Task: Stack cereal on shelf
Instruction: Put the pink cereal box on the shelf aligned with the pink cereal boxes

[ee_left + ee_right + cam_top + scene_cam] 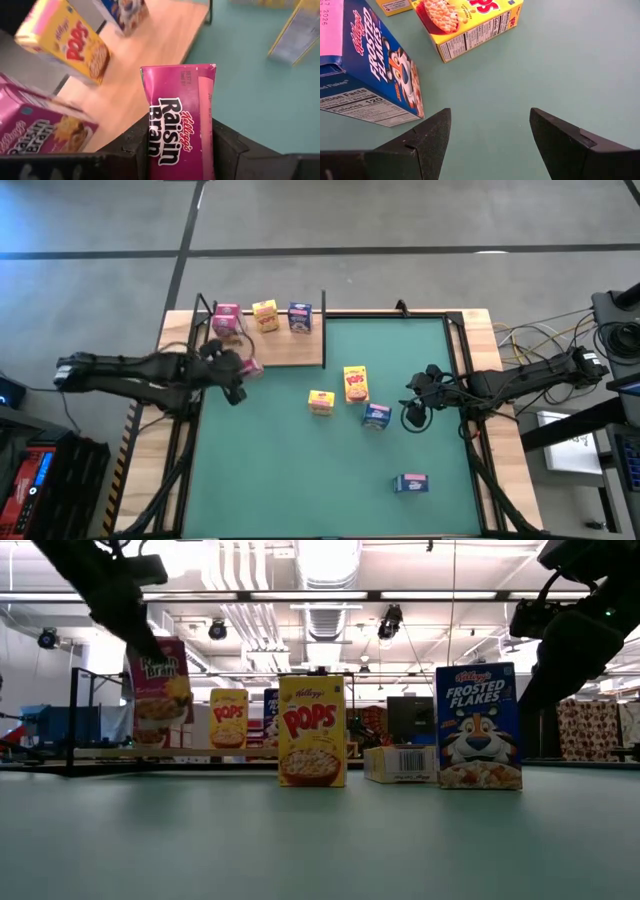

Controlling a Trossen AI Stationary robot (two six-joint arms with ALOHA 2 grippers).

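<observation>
Green mat [300, 470], left jaws [180, 145] clamping Raisin Bran box [180, 120] above shelf [290, 350], right jaws [490, 135] wide.

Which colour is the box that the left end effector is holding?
Magenta: the Raisin Bran box, seen best in the left wrist view.

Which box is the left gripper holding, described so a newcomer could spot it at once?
Start at the light-wood shelf at the far left corner of the green mat. At its front edge the left gripper is shut on a pink Raisin Bran box. Unlike the boxes standing on the shelf, it is clamped between the fingers, not resting on the board.
</observation>
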